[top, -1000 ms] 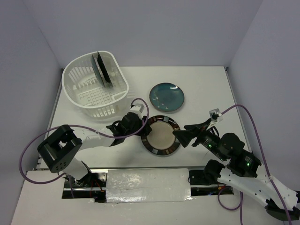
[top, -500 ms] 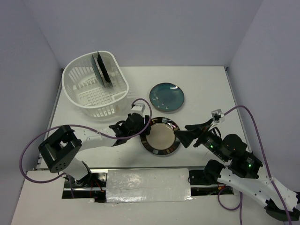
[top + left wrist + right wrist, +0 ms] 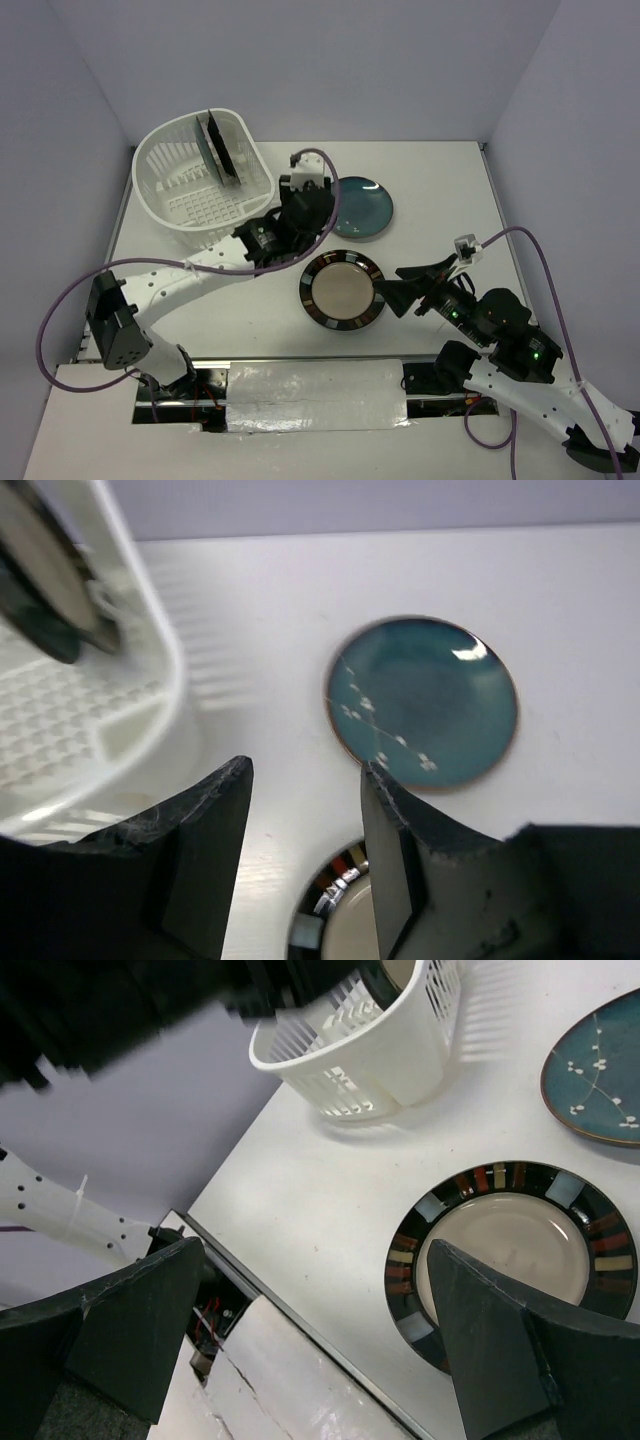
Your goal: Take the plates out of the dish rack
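The white dish rack [image 3: 190,200] stands at the back left with two dark plates [image 3: 220,148] on edge in it. A teal plate [image 3: 357,207] and a beige plate with a dark patterned rim [image 3: 343,291] lie flat on the table. My left gripper [image 3: 312,212] is open and empty, raised between the rack and the teal plate. Its wrist view shows the teal plate [image 3: 425,700], the rack's corner [image 3: 140,680], the racked plates [image 3: 50,590] and the beige plate's rim [image 3: 330,920] below the left gripper [image 3: 305,770]. My right gripper [image 3: 395,288] is open and empty, just right of the beige plate [image 3: 520,1250].
The white table [image 3: 440,190] ends at walls at the back and sides. A taped metal strip [image 3: 310,390] runs along the near edge between the arm bases. The right wrist view also shows the rack [image 3: 370,1050] and the teal plate [image 3: 600,1070].
My left gripper has left the beige plate's left rim, risen and swung back toward the gap between rack and teal plate. The beige plate lies flat. My right gripper has barely moved.
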Motion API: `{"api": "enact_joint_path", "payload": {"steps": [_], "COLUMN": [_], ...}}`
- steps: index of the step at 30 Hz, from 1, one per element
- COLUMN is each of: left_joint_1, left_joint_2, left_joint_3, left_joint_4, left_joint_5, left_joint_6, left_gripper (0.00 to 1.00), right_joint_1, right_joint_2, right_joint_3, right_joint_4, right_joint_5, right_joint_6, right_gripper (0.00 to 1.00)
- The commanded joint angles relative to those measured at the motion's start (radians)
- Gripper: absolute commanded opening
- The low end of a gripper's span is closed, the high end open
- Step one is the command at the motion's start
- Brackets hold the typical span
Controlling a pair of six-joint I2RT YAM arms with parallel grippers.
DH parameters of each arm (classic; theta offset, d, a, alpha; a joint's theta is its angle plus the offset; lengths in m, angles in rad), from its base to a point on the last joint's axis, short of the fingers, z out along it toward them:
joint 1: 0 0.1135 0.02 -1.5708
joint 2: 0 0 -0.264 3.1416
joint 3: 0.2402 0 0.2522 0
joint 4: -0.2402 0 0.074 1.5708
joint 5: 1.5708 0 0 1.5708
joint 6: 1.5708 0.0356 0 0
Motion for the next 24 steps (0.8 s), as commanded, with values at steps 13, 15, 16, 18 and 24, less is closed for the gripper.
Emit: {"api": "enact_joint_path", "payload": {"steps": [13, 15, 16, 18, 24], "left_joint_1": [0.554, 0.586, 0.606, 0.63, 0.756], "left_joint_2": [0.252, 0.266, 0.27, 0.278, 0.346], "left_joint_3": [0.466, 0.483, 0.5, 0.522, 0.563], "left_joint_4": [-0.223, -0.21, -0.204, -0.209, -0.215], "left_joint_5": [-0.086, -0.088, -0.08, -0.036, 0.049], "left_joint_6": [0.105, 0.113, 0.121, 0.107, 0.088], "left_gripper": [0.48, 0.49, 0.5, 0.51, 0.49], "right_joint_1": [0.007, 0.007, 0.006, 0.004, 0.007], "right_joint_2": [0.002, 0.004, 0.004, 0.002, -0.001], "right_joint_3": [0.032, 0.03, 0.032, 0.03, 0.03], "right_joint_4": [0.013, 0.015, 0.015, 0.015, 0.012], "right_joint_5": [-0.029, -0.029, -0.028, -0.029, -0.029], "right_joint_6": [-0.007, -0.008, -0.007, -0.007, -0.008], "right_gripper": [1.0, 1.0, 1.0, 1.0, 1.0]}}
